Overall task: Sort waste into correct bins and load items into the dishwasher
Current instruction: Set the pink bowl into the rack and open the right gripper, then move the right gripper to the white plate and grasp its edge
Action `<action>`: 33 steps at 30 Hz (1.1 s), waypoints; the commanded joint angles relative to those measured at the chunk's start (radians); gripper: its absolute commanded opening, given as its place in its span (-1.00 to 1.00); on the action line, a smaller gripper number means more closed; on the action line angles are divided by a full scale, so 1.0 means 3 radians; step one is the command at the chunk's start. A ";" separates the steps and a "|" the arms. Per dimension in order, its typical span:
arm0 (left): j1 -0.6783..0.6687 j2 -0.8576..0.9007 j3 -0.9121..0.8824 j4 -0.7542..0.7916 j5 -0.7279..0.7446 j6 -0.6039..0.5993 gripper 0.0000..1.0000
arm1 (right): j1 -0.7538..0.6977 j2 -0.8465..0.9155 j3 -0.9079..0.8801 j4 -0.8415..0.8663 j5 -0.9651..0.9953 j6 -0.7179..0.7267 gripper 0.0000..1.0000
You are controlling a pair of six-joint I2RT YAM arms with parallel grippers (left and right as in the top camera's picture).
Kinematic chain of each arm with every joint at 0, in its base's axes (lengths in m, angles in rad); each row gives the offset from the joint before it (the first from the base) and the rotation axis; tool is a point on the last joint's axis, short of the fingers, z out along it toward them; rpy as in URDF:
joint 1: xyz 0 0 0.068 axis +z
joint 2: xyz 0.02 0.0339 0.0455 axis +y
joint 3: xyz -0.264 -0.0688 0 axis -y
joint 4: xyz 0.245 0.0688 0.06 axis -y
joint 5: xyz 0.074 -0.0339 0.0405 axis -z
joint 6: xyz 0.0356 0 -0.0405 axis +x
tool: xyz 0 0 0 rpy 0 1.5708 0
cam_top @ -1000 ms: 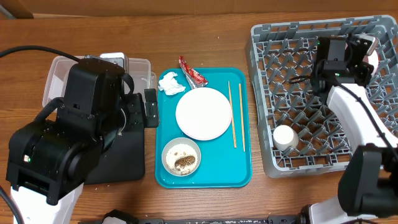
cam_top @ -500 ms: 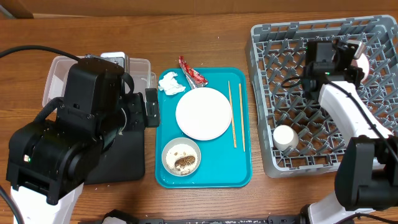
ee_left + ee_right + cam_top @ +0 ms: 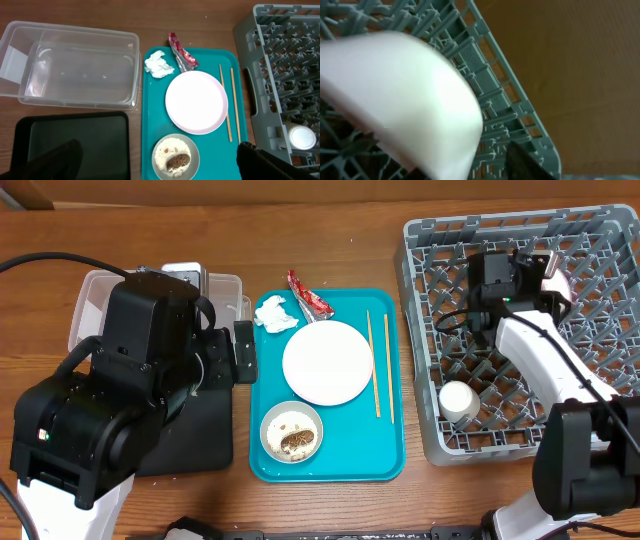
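My right gripper (image 3: 547, 266) is over the far part of the grey dish rack (image 3: 440, 240), opening around a pale pink bowl (image 3: 558, 274). That bowl fills the right wrist view (image 3: 405, 95), between the fingers of my right gripper (image 3: 460, 165). A small white cup (image 3: 459, 400) stands in the rack's near left corner. My left gripper (image 3: 159, 147) is open and empty just left of the teal tray. A white bowl with brown scraps and grains (image 3: 175, 159), a round plate (image 3: 196, 101), two chopsticks (image 3: 231, 102), a white tissue (image 3: 158, 64) and a red-and-silver wrapper (image 3: 182, 54) lie on the tray.
The teal tray (image 3: 385, 465) lies between the bins and the rack. The clear tub (image 3: 80, 65) stands at the far left, and the flat black tray (image 3: 75, 145) lies in front of it. My left arm (image 3: 120, 400) hangs over both bins.
My right arm has moved left across the rack, carrying the pale pink bowl with it. My left arm and the things on the teal tray have not moved.
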 commanded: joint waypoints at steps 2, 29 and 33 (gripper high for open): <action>0.0013 -0.0043 0.0031 0.0005 0.0036 -0.0005 1.00 | 0.0125 -0.0090 0.0010 0.0047 0.0023 0.0015 -0.12; 0.0013 -0.0252 0.0031 0.0235 -0.0088 -0.0038 1.00 | 0.1186 -0.1058 0.0011 -0.0871 -0.4288 0.0365 0.15; 0.0013 -0.0510 0.0031 0.0421 -0.0367 -0.0287 1.00 | 0.1216 -0.1024 0.0004 -0.0881 -0.4829 0.0855 0.06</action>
